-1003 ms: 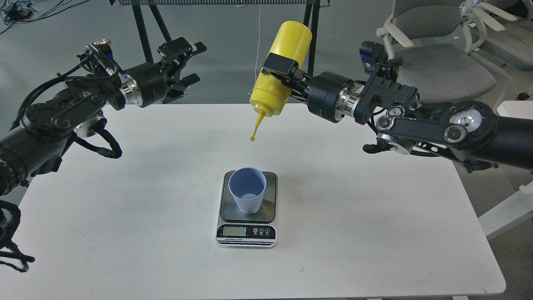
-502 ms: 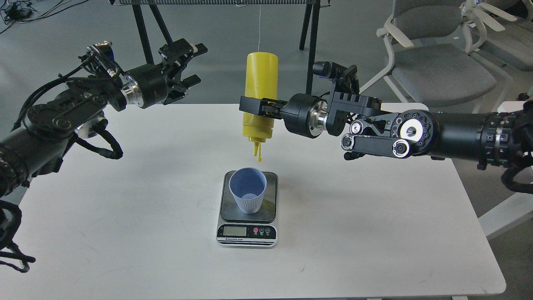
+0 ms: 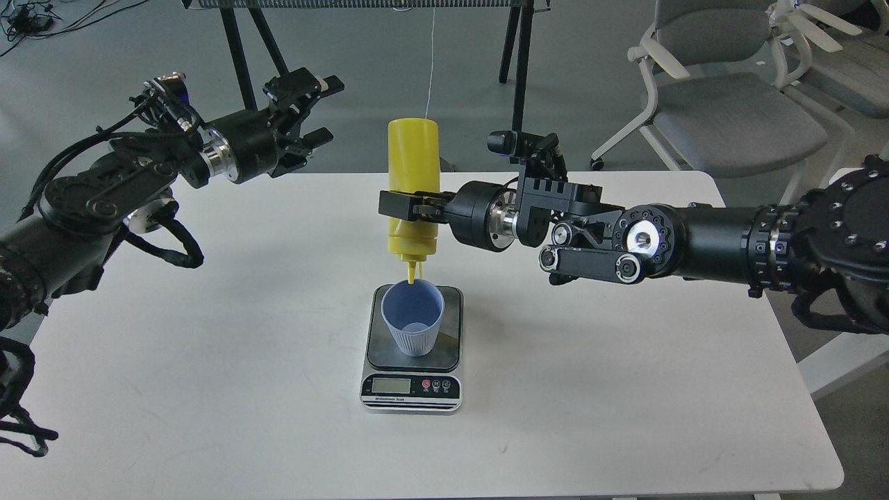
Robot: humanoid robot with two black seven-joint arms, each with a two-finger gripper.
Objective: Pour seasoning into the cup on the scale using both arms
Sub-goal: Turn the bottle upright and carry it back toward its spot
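Observation:
The yellow seasoning bottle (image 3: 412,173) hangs upside down, nozzle pointing straight down at the far rim of the light-blue ribbed cup (image 3: 412,316). My right gripper (image 3: 410,206) is shut on the bottle's lower body and holds it above the cup. The cup stands upright on the dark platform of the scale (image 3: 451,333), which lies on the white table (image 3: 208,347) at the middle. My left gripper (image 3: 309,111) is open and empty, raised above the table's far left edge, well away from the bottle.
Grey office chairs (image 3: 722,111) stand on the floor beyond the table's far right corner. Black stand legs (image 3: 239,48) rise behind the table's far edge. The right arm (image 3: 694,239) stretches across the table's right side.
My right gripper has moved left and down with the bottle, bringing the nozzle from above the table down to the cup's rim. The left arm has barely moved.

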